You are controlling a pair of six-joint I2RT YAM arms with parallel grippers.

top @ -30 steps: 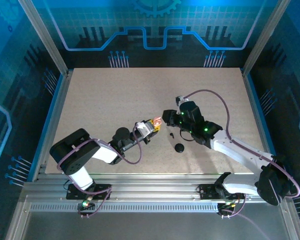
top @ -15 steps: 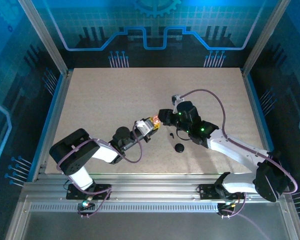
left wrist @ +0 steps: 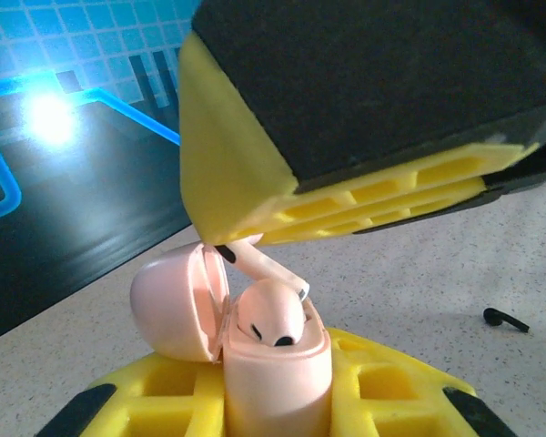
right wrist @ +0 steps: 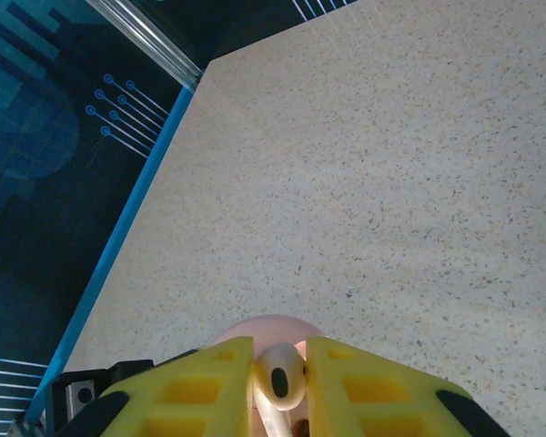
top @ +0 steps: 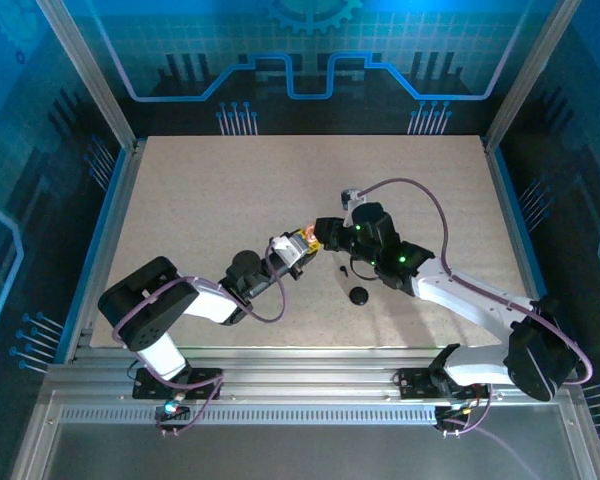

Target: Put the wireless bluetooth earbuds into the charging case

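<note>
Earbud [right wrist: 279, 378] pinched in right fingers [right wrist: 200, 391]; left fingers [left wrist: 164, 401] clamp open pink case [left wrist: 278, 373]. Lower stem straight into its slot.

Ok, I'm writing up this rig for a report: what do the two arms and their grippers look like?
The left arm and right arm share black joint housings, white links and looping purple cables. Small green lights dot the right arm. The left gripper and right gripper have yellow fingers with lattice cut-outs, faced with black pads.
</note>
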